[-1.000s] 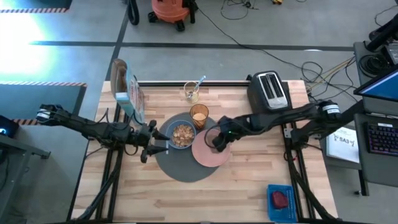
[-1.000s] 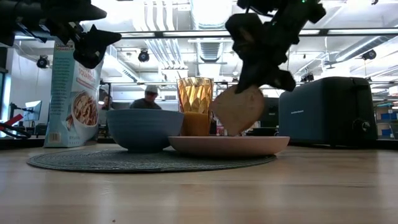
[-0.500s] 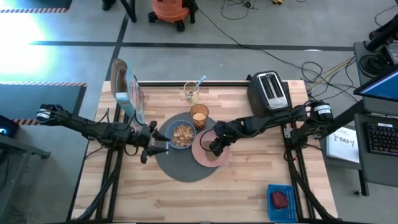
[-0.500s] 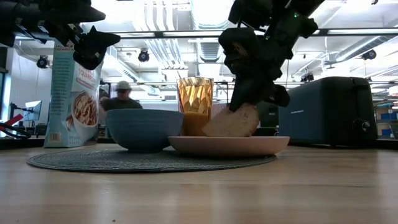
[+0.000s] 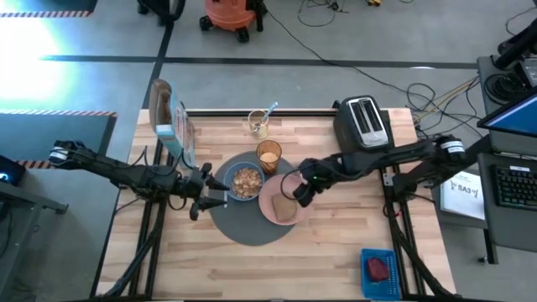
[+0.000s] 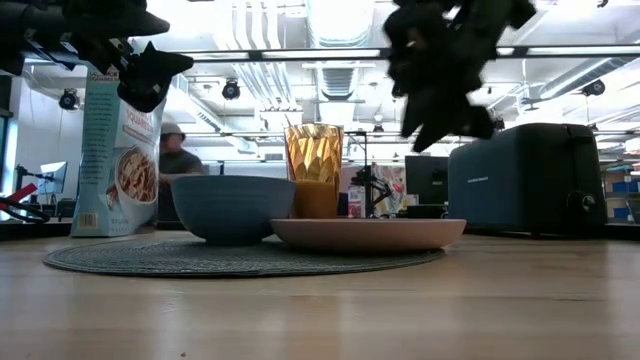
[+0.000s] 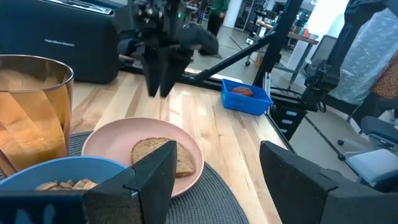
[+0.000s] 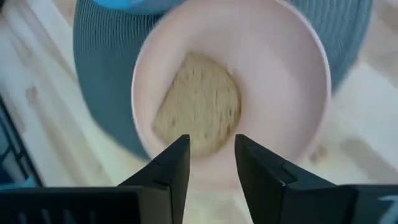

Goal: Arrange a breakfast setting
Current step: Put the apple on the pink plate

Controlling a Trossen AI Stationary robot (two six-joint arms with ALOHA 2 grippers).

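A brown toast slice lies flat on the pink plate, which overlaps the right edge of the round dark-grey mat. The blue bowl with cereal sits on the mat, and the amber tumbler stands at its far edge. My right gripper hangs open and empty above the plate; its wrist view looks down on the toast. My left gripper is open and empty left of the bowl. The light-blue spoon stands in a clear glass. The red food piece lies in a blue basket.
A black toaster stands at the far right and a cereal box at the far left. The blue basket sits at the near right corner. Bare wood lies along the near edge. A person shows in the room behind.
My right gripper has lowered the toast onto the pink plate, let it go, then risen and drawn back toward the table's right. The toast stood on its edge under the fingers, tipped over, and now lies flat on the plate.
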